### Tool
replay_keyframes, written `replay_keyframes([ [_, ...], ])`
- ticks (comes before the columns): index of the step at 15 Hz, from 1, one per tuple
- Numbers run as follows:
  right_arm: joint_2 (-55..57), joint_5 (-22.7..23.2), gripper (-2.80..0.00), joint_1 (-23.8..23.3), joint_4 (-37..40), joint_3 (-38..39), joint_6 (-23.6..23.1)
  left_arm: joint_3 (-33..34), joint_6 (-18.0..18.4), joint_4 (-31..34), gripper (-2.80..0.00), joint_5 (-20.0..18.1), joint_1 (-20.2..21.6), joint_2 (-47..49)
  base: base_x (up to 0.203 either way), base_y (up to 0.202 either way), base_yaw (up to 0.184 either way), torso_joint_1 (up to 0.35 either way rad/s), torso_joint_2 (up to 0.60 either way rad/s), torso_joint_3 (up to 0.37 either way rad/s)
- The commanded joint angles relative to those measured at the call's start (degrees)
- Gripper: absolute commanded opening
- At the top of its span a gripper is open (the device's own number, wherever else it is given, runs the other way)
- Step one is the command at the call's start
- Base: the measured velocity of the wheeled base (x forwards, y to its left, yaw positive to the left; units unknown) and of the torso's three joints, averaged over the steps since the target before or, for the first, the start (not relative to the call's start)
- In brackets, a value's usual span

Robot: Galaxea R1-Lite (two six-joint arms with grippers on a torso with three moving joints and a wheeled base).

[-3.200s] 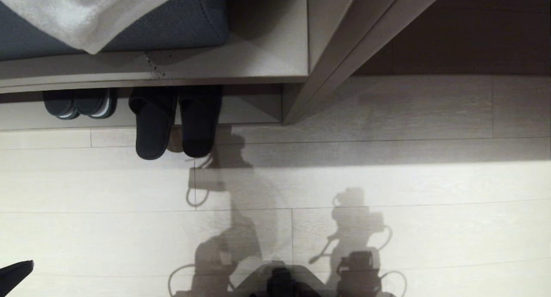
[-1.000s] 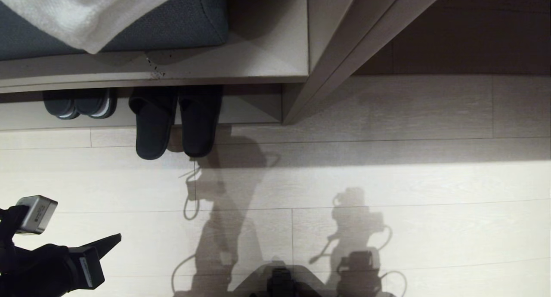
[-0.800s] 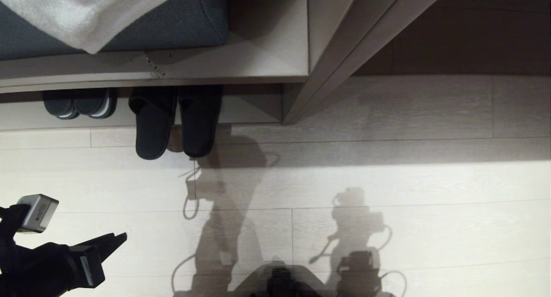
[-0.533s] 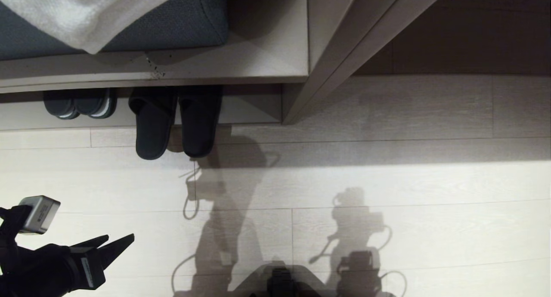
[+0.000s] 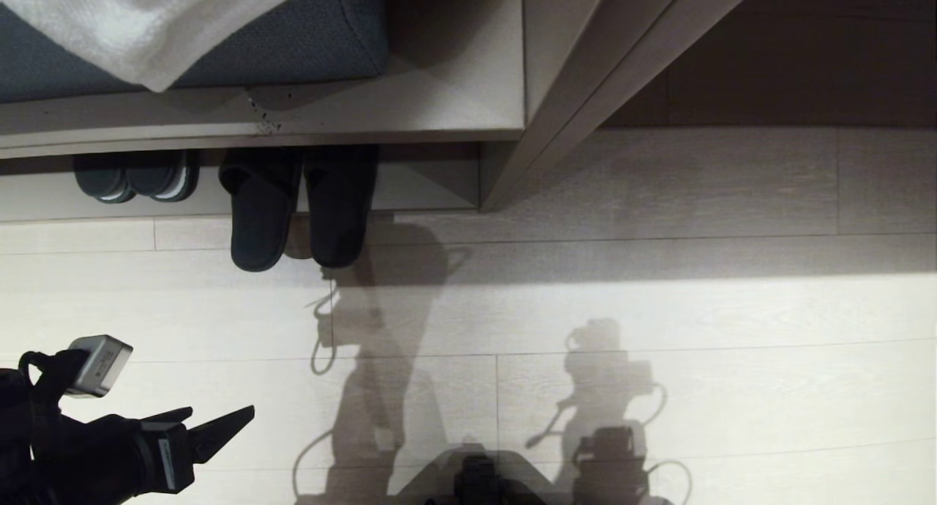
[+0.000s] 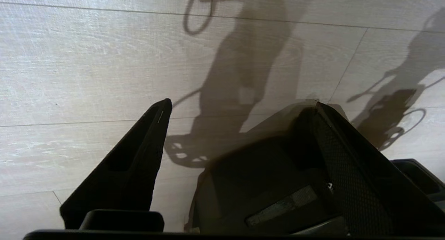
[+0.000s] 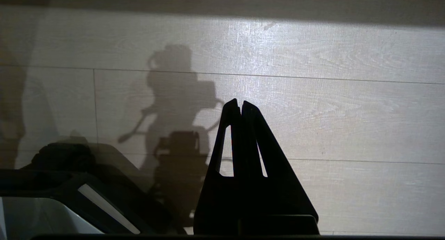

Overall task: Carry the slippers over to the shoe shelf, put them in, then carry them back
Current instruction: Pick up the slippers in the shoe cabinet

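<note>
Overhanging the shoe shelf edge, slippers (heels outward) meet floor.

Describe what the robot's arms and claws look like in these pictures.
The left claw has matte black fingers that taper to points, one with a meshed inner face. Behind it sit a black wrist, a small grey box camera and a looped black cable. The right claw has matching black triangular fingers with slot cut-outs.
</note>
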Motion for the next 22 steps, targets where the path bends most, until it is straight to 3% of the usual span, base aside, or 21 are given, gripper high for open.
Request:
replay_keyframes([
  [1, -2.2, 0.0, -2.8, 0.0, 0.0, 2.3, 0.0, 0.2, -0.3, -2.0, 0.0, -0.9, 0.0, 3.2, 0.0, 0.0, 0.0, 0.0, 0.0, 0.0],
  [11, -2.2, 0.0, -2.8, 0.0, 0.0, 2.3, 0.0, 7.3, -0.6, -35.4, 0.0, -3.1, 0.0, 26.4, 0.0, 0.0, 0.0, 0.0, 0.0, 0.0],
  [17, -2.2, 0.0, -2.8, 0.0, 0.0, 2.3, 0.0, 6.9, -1.3, -35.5, 0.0, -8.2, 0.0, 26.6, 0.0, 0.0, 0.0, 0.0, 0.0, 0.0],
  [20, -2.2, 0.0, -2.8, 0.0, 0.0, 2.3, 0.0, 3.3, -0.9, -36.2, 0.0, -7.8, -1.3, 28.3, 0.0, 0.0, 0.0, 0.0, 0.0, 0.0],
  [22, -2.2, 0.0, -2.8, 0.0, 0.0, 2.3, 0.0, 1.4, -0.9, -37.4, 0.0, -5.5, -3.0, 29.6, 0.0, 0.0, 0.0, 0.0, 0.0, 0.0],
])
